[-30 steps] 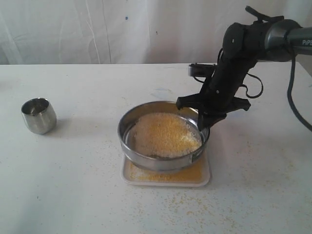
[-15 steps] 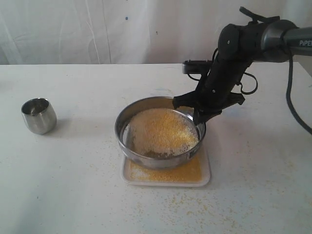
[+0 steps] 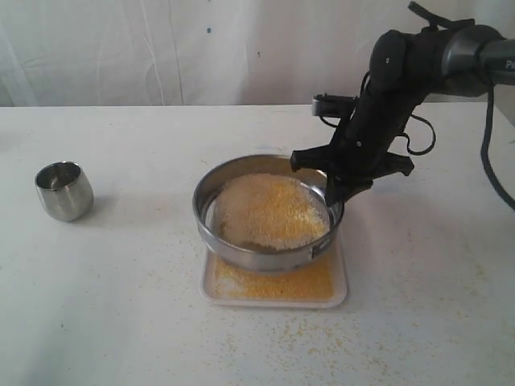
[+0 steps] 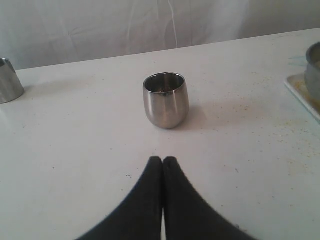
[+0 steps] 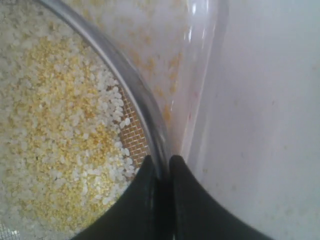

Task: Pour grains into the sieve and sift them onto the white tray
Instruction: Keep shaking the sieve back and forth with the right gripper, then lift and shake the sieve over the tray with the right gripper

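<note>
The steel sieve [image 3: 211, 223] hangs just above the white tray [image 3: 342, 296], slightly tilted, with my right gripper [image 3: 334, 199] shut on its right rim. A heap of yellow and pale grains [image 3: 269, 211] lies on the mesh. Fine yellow grains [image 3: 278, 284] cover the tray under it. In the right wrist view the gripper [image 5: 161, 165] pinches the sieve's rim [image 5: 134, 85], one finger inside by the grains [image 5: 55, 130] and one outside. My left gripper [image 4: 163, 161] is shut on nothing, well above the table, short of a small steel cup [image 4: 166, 100].
The steel cup [image 3: 63, 190] stands at the left of the table. A second steel cup [image 4: 9, 81] shows at the edge of the left wrist view. Loose grains [image 3: 322, 334] are scattered on the table around the tray. A white curtain hangs behind.
The sieve, held by my right gripper, shifted left and back right, and now sits a little higher. The grain heap has spread flatter. The left arm has not visibly moved.
</note>
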